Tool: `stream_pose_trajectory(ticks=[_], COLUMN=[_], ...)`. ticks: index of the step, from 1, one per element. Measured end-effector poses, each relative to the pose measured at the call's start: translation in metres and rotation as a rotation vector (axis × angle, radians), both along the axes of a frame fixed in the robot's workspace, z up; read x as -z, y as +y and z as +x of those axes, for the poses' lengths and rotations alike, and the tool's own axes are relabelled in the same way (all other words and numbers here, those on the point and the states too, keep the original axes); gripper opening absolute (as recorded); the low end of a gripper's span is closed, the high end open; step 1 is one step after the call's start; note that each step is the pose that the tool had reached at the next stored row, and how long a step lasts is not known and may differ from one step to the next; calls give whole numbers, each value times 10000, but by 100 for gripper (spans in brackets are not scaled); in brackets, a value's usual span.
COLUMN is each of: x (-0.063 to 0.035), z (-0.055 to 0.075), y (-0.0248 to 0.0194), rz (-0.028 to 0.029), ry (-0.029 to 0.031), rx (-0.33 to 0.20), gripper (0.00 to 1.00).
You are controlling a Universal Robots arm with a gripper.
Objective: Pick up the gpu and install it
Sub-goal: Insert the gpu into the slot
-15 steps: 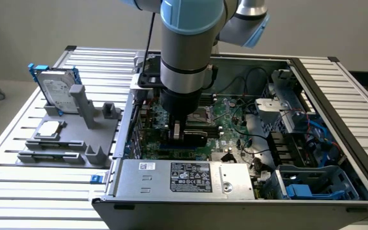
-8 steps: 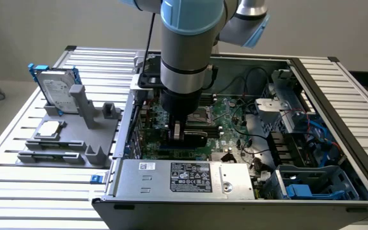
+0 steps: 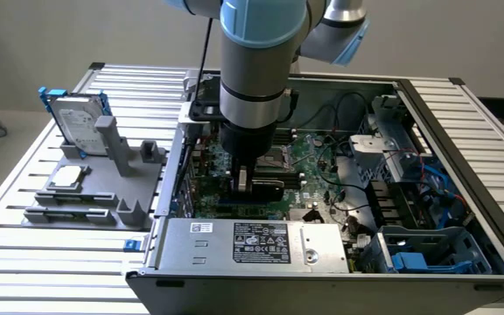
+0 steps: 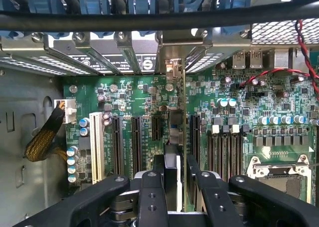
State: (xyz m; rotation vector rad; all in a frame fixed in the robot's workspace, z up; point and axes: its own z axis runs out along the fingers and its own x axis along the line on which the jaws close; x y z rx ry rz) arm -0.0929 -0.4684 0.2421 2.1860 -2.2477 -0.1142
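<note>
gpu held edge-on over the slots, seating not confirmed

the computer case (image 3: 462,262) is seen open on the slatted table (image 3: 24,249), with the arm reaching straight down into it. directly beneath the gripper the motherboard (image 4: 149,100) is spread out, its black expansion slots (image 4: 135,142) running away from the fingers toward the rear bracket bays (image 4: 104,55).

the gripper (image 4: 174,184) is partly closed, its fingers (image 4: 149,192) clamped on either side of the gpu (image 4: 175,137). the card is held upright and edge-on, extending forward from the fingers, its silver end bracket (image 4: 173,67) reaching the rear wall of the case. in the exterior view the gpu (image 3: 243,178) is seen just below the wrist, low over the board.

risks, judged from this:
- whether the card edge sits in a slot or beside it cannot be told; a sideways offset could grind contacts against the slot wall.
- the bracket could catch on the neighbouring bay covers if tilted.
- downward force on a misaligned card could flex the board.
- the card could pivot in the narrow grip.
</note>
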Motion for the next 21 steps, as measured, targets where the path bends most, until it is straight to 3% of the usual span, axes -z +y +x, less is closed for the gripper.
stream_pose_trajectory(ticks=[21], x=[-3], z=[11], y=[0], rz=[-14], ry=[26], rx=[-52], gripper=[29])
